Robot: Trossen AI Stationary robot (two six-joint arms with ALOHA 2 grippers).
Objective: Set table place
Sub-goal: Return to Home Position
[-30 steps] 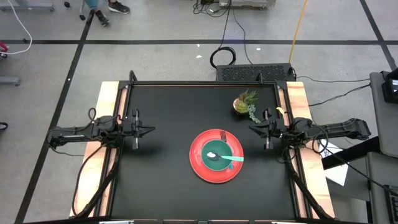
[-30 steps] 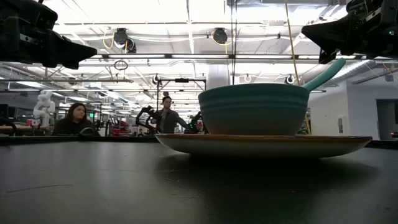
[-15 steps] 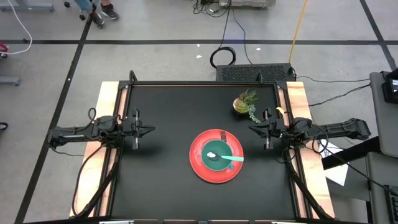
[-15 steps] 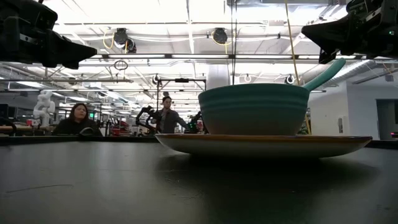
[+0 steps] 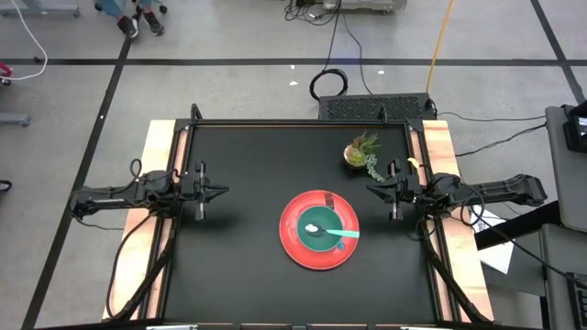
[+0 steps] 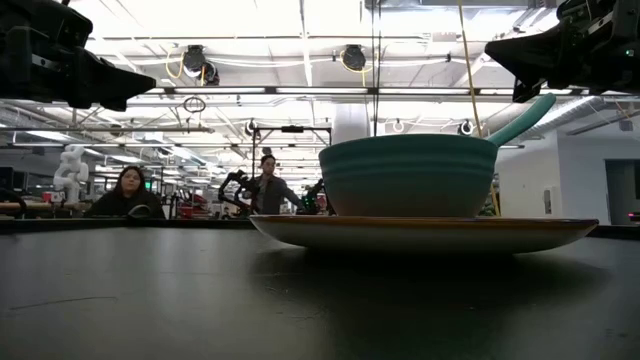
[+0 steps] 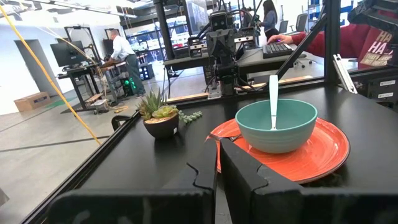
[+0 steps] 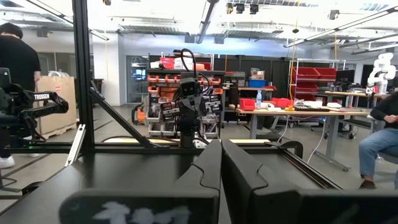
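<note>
Table (image 5: 238, 266) holds plate (image 5: 295, 246) with bowl (image 5: 323, 220). Left gripper (image 5: 220, 192) and right gripper (image 5: 371, 191) flank the plate, closed, empty; homing step apparently needs only parking.

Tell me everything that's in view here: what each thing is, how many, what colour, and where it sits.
table: one, black with pale wooden side strips, middle of the floor
plate: one, red, on the table right of centre
bowl: one, teal, on the plate
spoon: one, teal handle, standing in the bowl
fork: one, metal end showing, on the plate beside the bowl
plant: one, green in a brown pot, far right part of the table
people: several, in the room beyond the table
left gripper: one, dark, shut and empty, above the table's left edge
right gripper: one, dark, shut and empty, above the right edge
</note>
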